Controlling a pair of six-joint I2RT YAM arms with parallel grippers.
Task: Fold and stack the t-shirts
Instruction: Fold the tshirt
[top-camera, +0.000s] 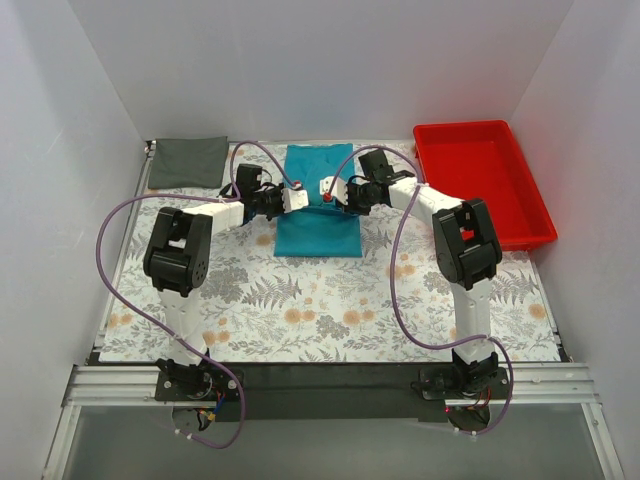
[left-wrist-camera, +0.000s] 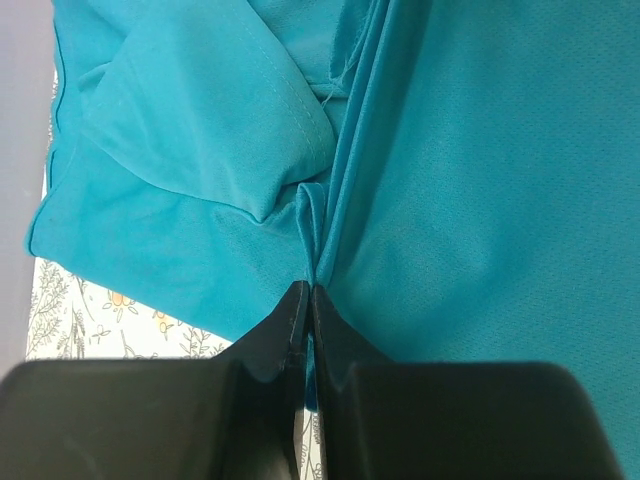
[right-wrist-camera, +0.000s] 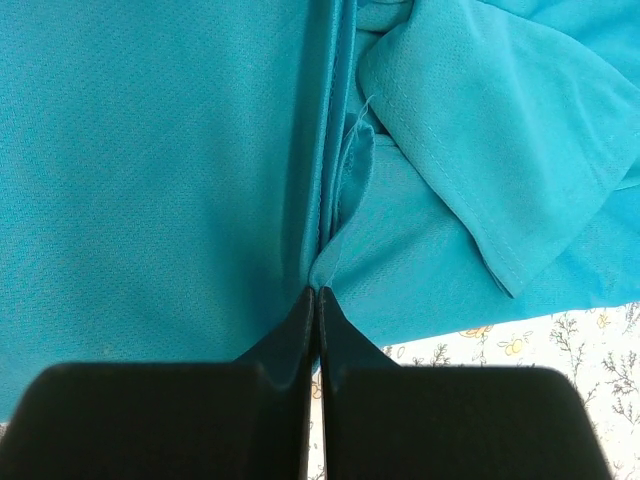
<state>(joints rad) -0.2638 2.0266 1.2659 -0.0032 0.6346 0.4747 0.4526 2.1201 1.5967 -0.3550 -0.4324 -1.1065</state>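
From above, the teal t-shirt (top-camera: 316, 236) lies on the floral table cloth (top-camera: 300, 300) at the far middle of the table, partly folded into a tall strip. The dark grey t-shirt (top-camera: 188, 162) rests flat as a rectangle at the far left corner, well apart from the teal one. A red tray (top-camera: 485, 128) sits at the far right. Both arms reach in over the teal cloth from either side, and the left gripper (top-camera: 298, 197) and right gripper (top-camera: 325, 192) nearly meet above its middle. From this height I cannot tell how the jaws stand.

The left wrist camera shows more. The left gripper (left-wrist-camera: 308, 290) has its two black fingers pressed tight together, and a thin ridge of the teal t-shirt (left-wrist-camera: 480, 180) is pinched between the tips and runs up and away from them. To the left of that ridge a sleeve (left-wrist-camera: 200, 130) lies rumpled, with its stitched hem showing. A sliver of the table cloth (left-wrist-camera: 90, 310) peeks out at the lower left.

The right wrist camera gives a mirror of this. The right gripper (right-wrist-camera: 316, 292) is clenched as well, with a crease of the teal t-shirt (right-wrist-camera: 150, 170) caught at its tips. A sleeve (right-wrist-camera: 500, 130) is folded over on the right. The table cloth (right-wrist-camera: 520, 345) shows below it at the lower right.
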